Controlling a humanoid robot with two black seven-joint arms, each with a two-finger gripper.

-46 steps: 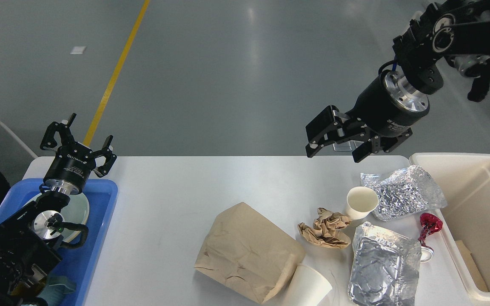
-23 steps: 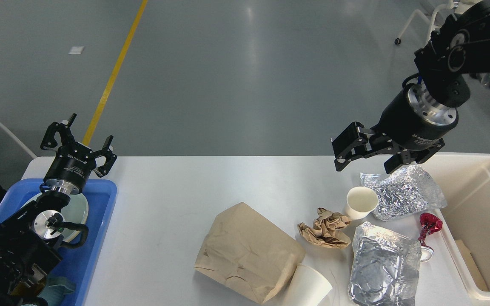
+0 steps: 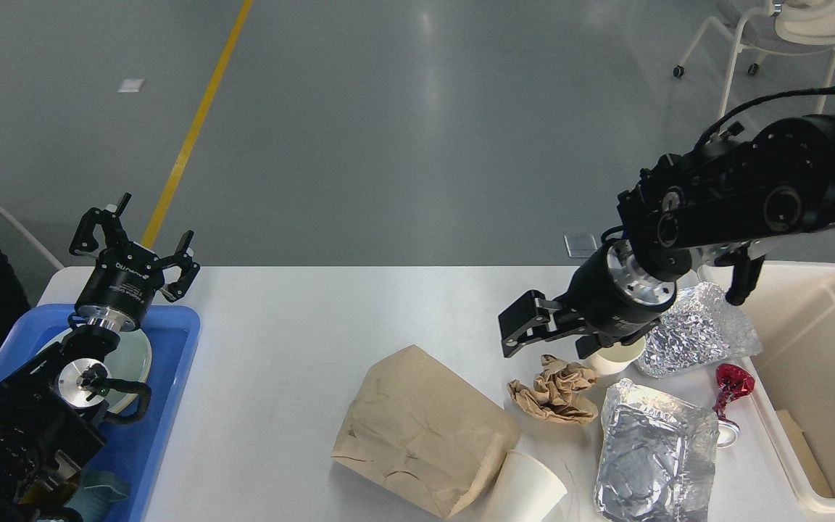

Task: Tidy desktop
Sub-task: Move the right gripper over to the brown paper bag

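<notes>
Lying flat at centre: a large crumpled brown paper bag point(image 3: 423, 429), its lower corner touching a tipped white paper cup point(image 3: 526, 489). Sitting just to the right, a wadded ball of brown paper point(image 3: 555, 389), with a second white paper cup point(image 3: 613, 360) just beyond it. Resting farther right: two crinkled silver foil bags point(image 3: 700, 330) point(image 3: 653, 453), one behind the other, and a small red foil wrapper point(image 3: 733, 382). Flanking the scene: a blue plastic tray point(image 3: 171, 377) holding a pale round plate point(image 3: 135, 362) on the left, a cream plastic bin point(image 3: 816, 355) on the right. Standing beyond on the grey floor point(image 3: 403, 123): a yellow line point(image 3: 196, 123) and a white chair point(image 3: 787, 29).
</notes>
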